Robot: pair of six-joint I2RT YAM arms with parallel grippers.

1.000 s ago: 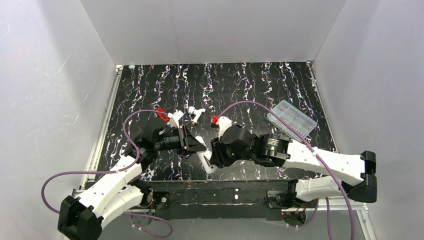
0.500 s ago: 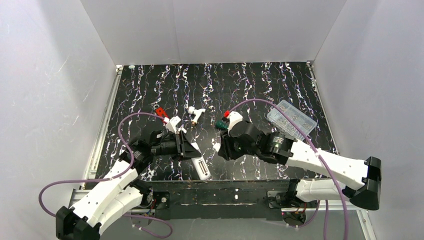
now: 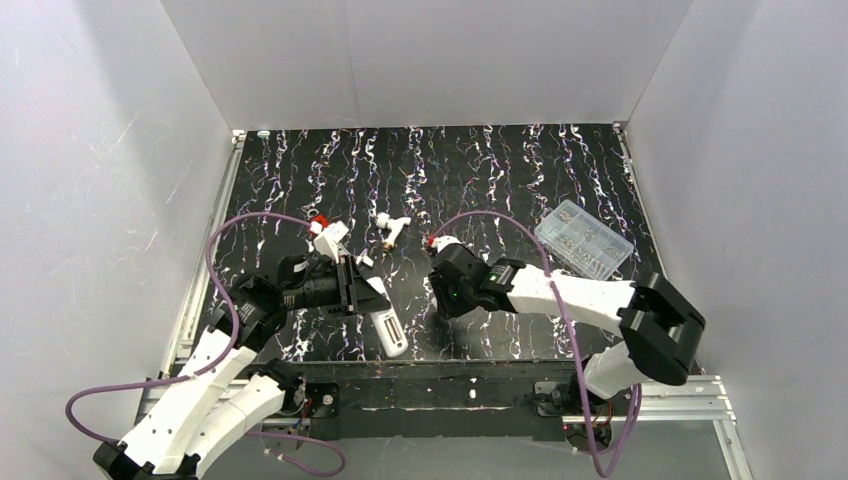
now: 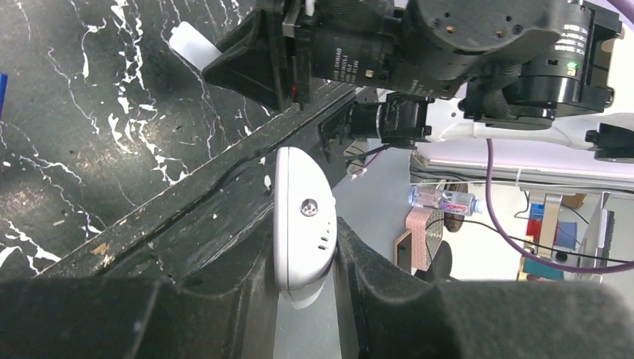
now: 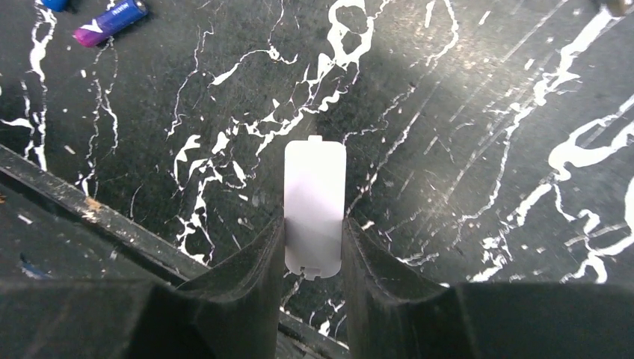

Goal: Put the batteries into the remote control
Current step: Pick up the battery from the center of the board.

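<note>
At the near edge of the tabletop, my left gripper is pinching the remote control, my right gripper is pinching its cover; the batteries are lying loose, so loading is not yet begun.

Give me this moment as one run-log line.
left gripper: shut on slim white plastic remote control | right gripper: shut on flat white plastic cover | shiny purple battery: loose on black marbled table
</note>
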